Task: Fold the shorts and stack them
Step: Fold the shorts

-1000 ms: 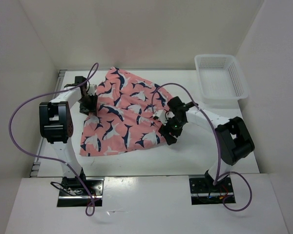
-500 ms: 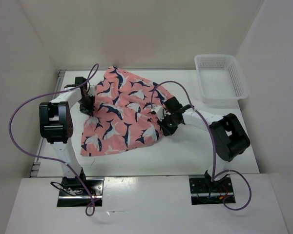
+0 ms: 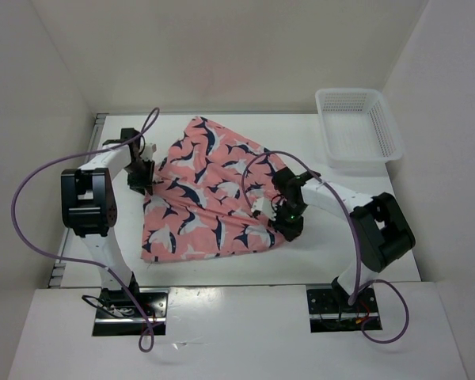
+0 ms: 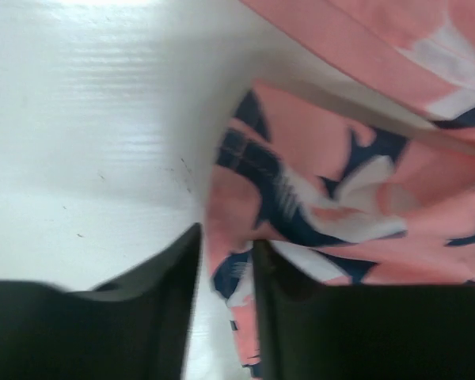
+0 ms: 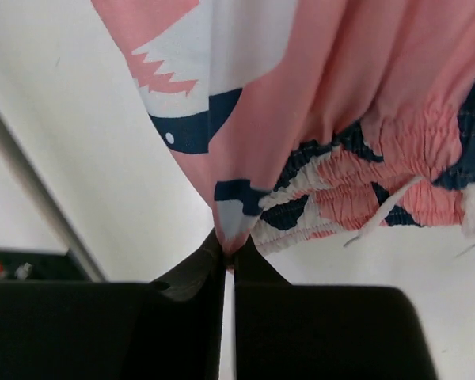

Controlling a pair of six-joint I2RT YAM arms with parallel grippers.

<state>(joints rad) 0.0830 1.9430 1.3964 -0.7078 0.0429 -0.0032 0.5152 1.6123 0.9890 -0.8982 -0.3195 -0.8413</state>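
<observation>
The shorts (image 3: 210, 194), salmon-pink with navy-and-white fish shapes, lie spread out on the white table. My left gripper (image 3: 141, 184) is at their left edge; in the left wrist view its fingers (image 4: 182, 265) are opening at a fold of the printed fabric (image 4: 317, 166). My right gripper (image 3: 285, 226) is at the shorts' right near corner. In the right wrist view its jaws (image 5: 228, 255) are pinched tight on a tip of the cloth (image 5: 245, 87). The gathered waistband (image 5: 396, 170) and a white drawstring lie beside it.
A white plastic mesh basket (image 3: 356, 131) stands at the back right of the table (image 3: 340, 253). White walls close in the left, back and right sides. Purple cables loop from both arms above the cloth.
Both grippers have closed on the shorts' edges, and the left one is opening again. The right gripper has pulled its corner toward the near edge, and the cloth now lies wider and further right.
</observation>
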